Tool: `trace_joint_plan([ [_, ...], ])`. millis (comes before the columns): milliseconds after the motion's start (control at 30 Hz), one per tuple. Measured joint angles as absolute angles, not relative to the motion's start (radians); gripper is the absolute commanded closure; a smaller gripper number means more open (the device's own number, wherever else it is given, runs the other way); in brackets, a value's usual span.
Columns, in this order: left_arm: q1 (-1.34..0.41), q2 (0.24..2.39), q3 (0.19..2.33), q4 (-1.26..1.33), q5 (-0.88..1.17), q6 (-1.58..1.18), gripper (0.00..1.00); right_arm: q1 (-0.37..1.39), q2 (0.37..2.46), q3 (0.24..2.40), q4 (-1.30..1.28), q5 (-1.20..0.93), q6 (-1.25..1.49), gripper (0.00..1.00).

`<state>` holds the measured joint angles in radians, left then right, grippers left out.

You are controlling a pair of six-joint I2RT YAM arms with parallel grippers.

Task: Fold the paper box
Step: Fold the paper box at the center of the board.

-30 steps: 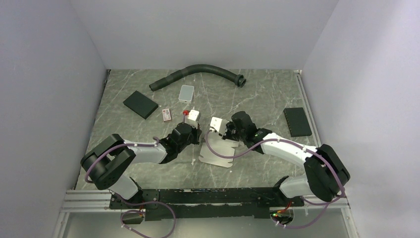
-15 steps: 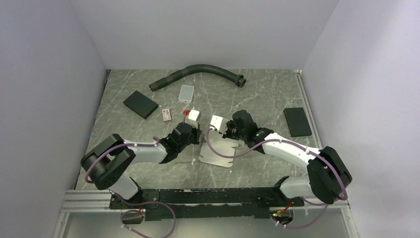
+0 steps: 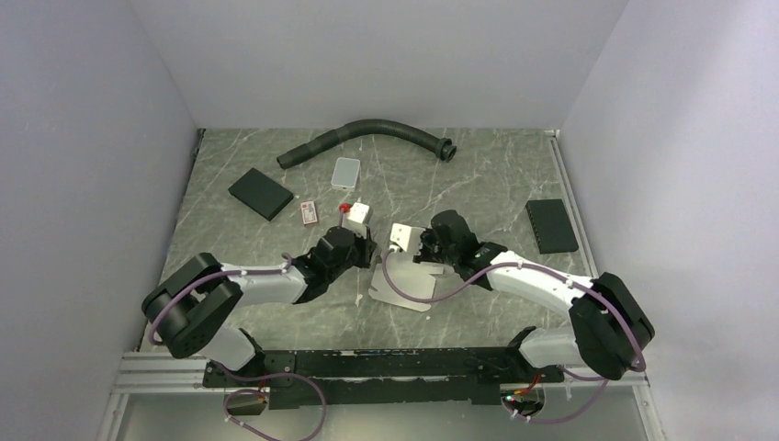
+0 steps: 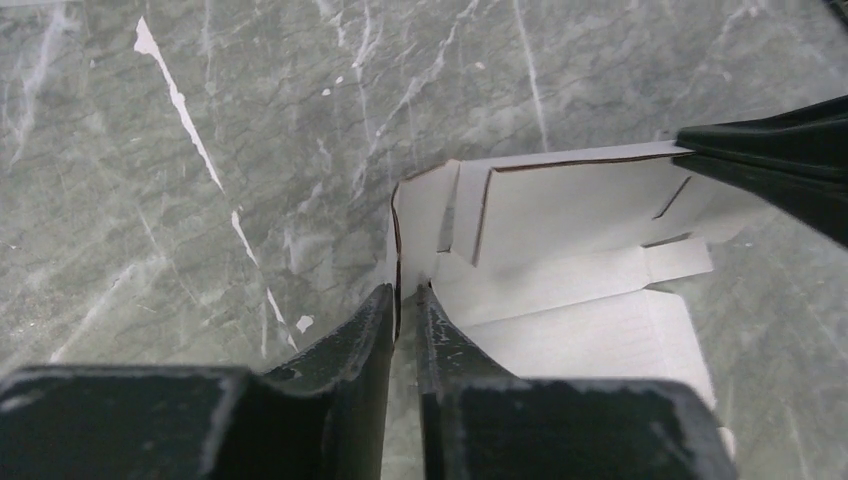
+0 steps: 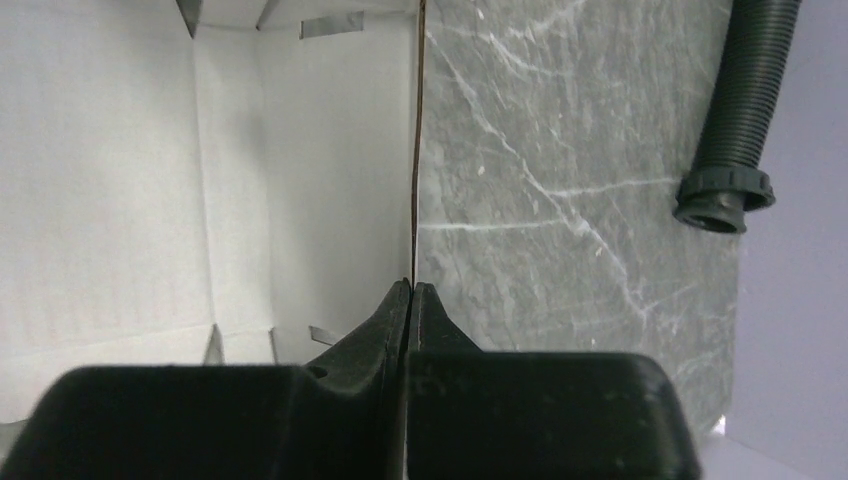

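White paper box (image 3: 404, 283) | long axis near-far | right end effector (image 5: 411, 286) pinches wall (left end effector (image 4: 404, 297) ajar)

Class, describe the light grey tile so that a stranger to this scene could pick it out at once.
Start at the black corrugated hose arching across the far end of the marble table. Just nearer than its middle lies a small light grey tile. Rounded corners and pale colour set it apart from the black pad to its left.
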<state>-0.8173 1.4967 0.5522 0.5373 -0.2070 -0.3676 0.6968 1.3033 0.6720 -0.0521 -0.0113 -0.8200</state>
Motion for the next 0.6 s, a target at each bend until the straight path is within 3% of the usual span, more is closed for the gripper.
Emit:
trace_joint_plan([
  [333,-0.819,1.272,0.515,0.482,-0.143,-0.402,0.48,0.748,1.295,0.560,0.113,0.131,-0.899,1.00],
  [600,-0.698,1.107,0.406,0.427,-0.143,-0.414,0.48,0.809,1.288,0.493,0.258,0.227,-0.960,1.00],
])
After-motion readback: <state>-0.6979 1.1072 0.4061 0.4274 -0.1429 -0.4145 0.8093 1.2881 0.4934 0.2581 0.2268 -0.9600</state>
